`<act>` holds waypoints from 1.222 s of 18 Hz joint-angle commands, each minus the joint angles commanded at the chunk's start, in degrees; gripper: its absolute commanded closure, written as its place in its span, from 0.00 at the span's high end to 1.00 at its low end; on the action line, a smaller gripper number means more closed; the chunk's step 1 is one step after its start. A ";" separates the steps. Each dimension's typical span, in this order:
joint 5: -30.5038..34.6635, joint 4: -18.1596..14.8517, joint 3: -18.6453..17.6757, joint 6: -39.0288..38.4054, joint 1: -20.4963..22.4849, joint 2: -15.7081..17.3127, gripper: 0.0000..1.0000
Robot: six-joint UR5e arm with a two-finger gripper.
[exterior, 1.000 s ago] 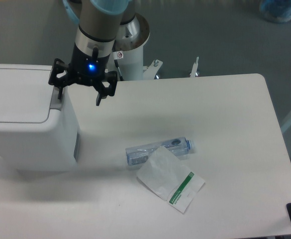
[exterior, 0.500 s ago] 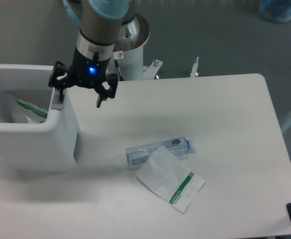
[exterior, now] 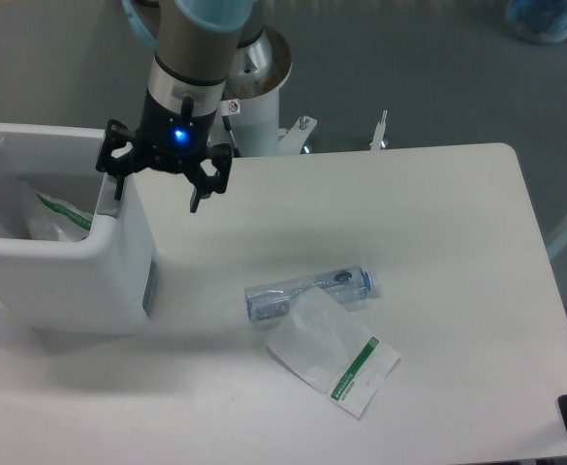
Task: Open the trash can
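Gripper [exterior: 157, 189] spread wide over grey push tab [exterior: 108, 201], boxy white plastic trash can [exterior: 89, 266] uncovered

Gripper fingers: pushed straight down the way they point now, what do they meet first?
Likely the large white boxy plastic trash can: the gripper has one finger over its grey tab corner, the other over the white table. Depth unclear.

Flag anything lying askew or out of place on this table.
The clear bottle lies on its side mid-table, with a white packet overlapping it at a skewed angle. The trash can stands open, with a bag inside.
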 joint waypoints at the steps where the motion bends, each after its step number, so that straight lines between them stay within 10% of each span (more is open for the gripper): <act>1: 0.88 -0.09 1.41 0.44 0.26 -0.88 1.00; 22: 14.07 2.53 5.29 47.34 23.55 -14.07 1.00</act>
